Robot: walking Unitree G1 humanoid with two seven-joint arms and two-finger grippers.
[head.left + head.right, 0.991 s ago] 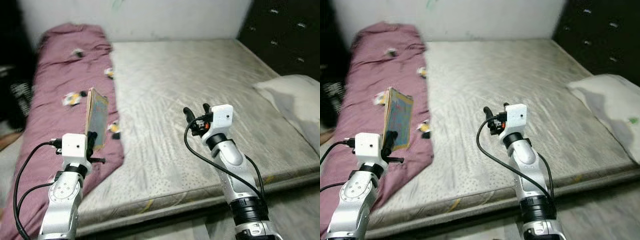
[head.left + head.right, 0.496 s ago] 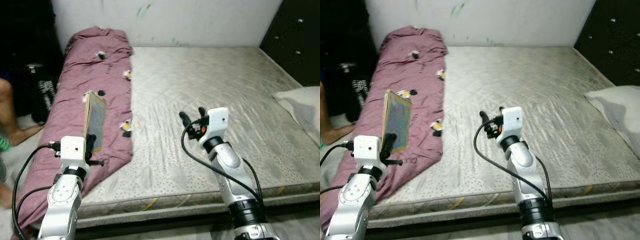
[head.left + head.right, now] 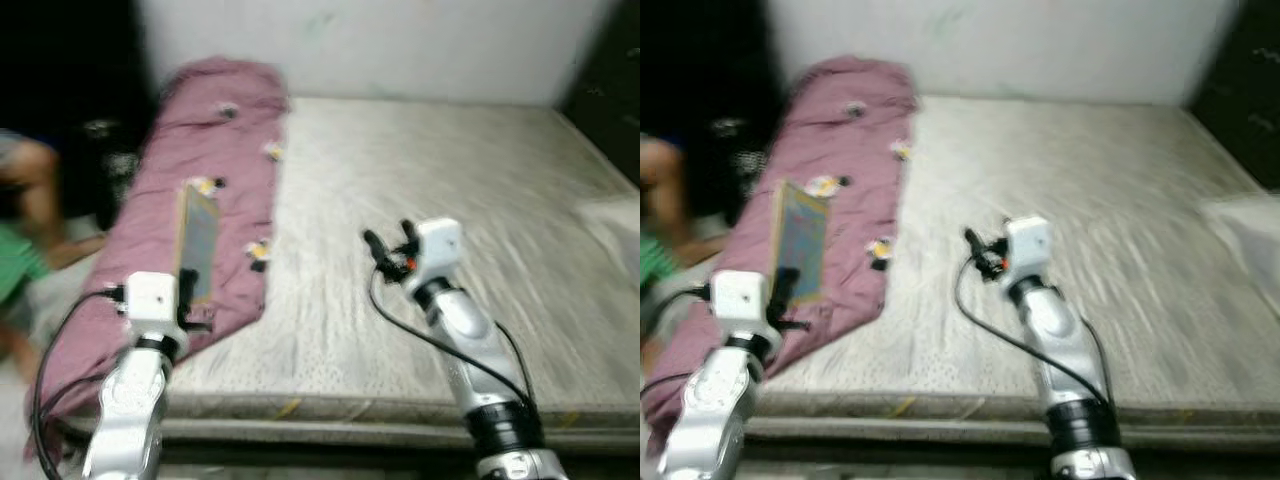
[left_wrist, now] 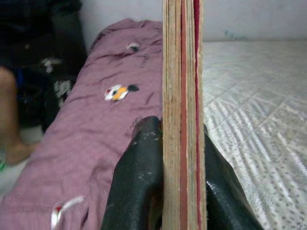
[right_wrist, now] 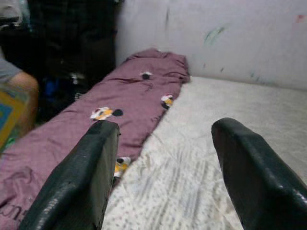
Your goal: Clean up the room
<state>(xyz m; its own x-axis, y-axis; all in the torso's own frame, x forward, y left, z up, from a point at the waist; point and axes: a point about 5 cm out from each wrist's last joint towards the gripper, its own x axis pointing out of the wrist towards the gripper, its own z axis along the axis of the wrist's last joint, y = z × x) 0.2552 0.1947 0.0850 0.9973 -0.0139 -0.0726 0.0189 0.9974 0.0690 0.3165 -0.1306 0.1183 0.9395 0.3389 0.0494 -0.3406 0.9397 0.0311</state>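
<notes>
Left hand [image 4: 180, 191] clamped on a thin picture book [image 3: 197, 240], held upright on edge above the maroon blanket [image 3: 200, 170] along the bare mattress [image 3: 430, 180]. Right hand [image 5: 165, 167] spread open, empty, raised over the mattress. Person's leg [image 5: 19, 86] beside the bed.

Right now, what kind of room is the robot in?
Probably a bedroom: a big bare mattress fills the view, and a purple blanket with cartoon prints lies along its side.

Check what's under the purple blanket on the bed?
The purple blanket lies along the mattress's left edge, spilling over its side. Anything beneath it is covered; no distinct lump shows.
</notes>
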